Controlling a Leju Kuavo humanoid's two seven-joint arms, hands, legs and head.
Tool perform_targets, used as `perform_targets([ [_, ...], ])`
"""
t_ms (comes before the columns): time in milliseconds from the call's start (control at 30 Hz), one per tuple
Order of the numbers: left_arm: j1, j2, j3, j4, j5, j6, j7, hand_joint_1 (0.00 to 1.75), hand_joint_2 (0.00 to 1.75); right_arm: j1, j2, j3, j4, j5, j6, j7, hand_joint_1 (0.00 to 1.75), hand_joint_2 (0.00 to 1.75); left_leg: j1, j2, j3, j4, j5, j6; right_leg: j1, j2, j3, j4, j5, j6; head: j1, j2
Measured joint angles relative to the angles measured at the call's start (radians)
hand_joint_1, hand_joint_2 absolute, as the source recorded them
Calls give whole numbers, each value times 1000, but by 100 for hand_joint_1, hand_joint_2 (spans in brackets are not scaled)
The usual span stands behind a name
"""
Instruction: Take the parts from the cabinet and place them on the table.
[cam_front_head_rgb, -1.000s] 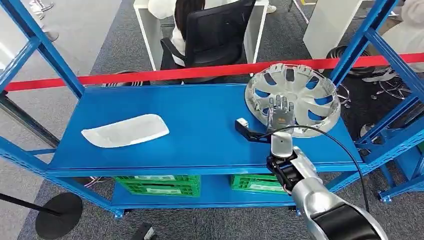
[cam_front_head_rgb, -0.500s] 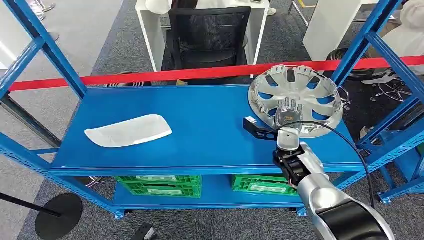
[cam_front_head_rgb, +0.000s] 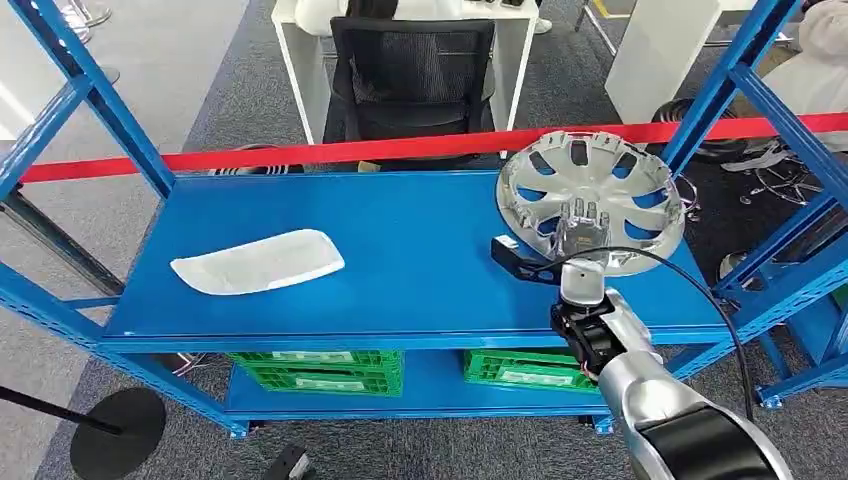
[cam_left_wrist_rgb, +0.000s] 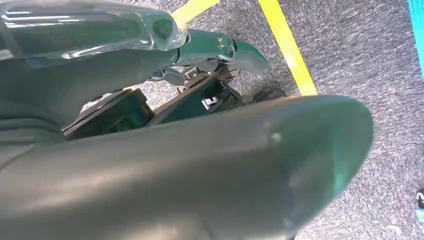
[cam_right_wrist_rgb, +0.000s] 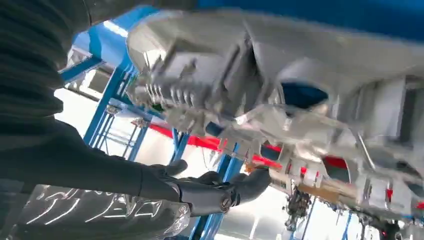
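A silver hubcap (cam_front_head_rgb: 510, 190) lies on the right end of the blue shelf (cam_front_head_rgb: 420, 260). My right hand (cam_front_head_rgb: 583, 222) reaches over the hubcap's middle with its fingers stretched out and nothing in them. In the right wrist view the hubcap (cam_right_wrist_rgb: 280, 65) is very close, and the dark fingers (cam_right_wrist_rgb: 200, 192) stand apart from its underside. A flat white part (cam_front_head_rgb: 258, 262) lies on the left of the shelf. My left hand (cam_left_wrist_rgb: 200, 165) hangs over grey carpet and holds nothing.
Blue uprights (cam_front_head_rgb: 715, 95) frame the shelf on both sides. A red tape (cam_front_head_rgb: 300, 153) runs behind it, with a black office chair (cam_front_head_rgb: 410, 75) beyond. Green crates (cam_front_head_rgb: 320, 368) sit on the lower shelf. A round black stand base (cam_front_head_rgb: 115, 430) rests on the floor at the left.
My right hand has slid a little to the right, further onto the hubcap. The person seated in the chair behind the tape is now mostly hidden by the chair's back. The hubcap and white part lie as before.
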Motion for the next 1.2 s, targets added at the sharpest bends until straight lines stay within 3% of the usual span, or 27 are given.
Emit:
perform_targets([
  [267,-1,0,0,0,0,0,-2,0,0,19,2,-13,0,-11,29,1,175,175,0,0,0,0,0,0,0,0,0,0,0,0,0,0],
  [767,-2,3,0,0,0,0,-2,0,0,20,3,-29,0,-17,18,-15,175,175,0,0,1,0,0,0,0,0,1,0,0,0,0,0],
  [933,-3,3,2,0,2,0,-2,0,0,23,5,-48,0,-48,-4,-53,175,175,0,0,0,0,0,0,0,0,0,0,0,0,0,0],
  [1033,-3,3,2,0,2,0,-3,0,0,33,14,-103,-5,-190,-80,-194,175,175,0,0,0,0,0,0,0,0,1,0,0,0,0,0],
  [1133,-3,3,3,0,1,2,-10,0,0,38,37,-229,-28,-403,-109,-477,175,175,1,9,2,0,-3,-1,0,7,1,0,1,0,0,0],
  [1200,-4,3,3,0,-1,2,-12,0,0,42,58,-286,-37,-445,-109,-538,175,175,1,11,4,0,-3,0,1,8,1,0,1,0,0,0],
])
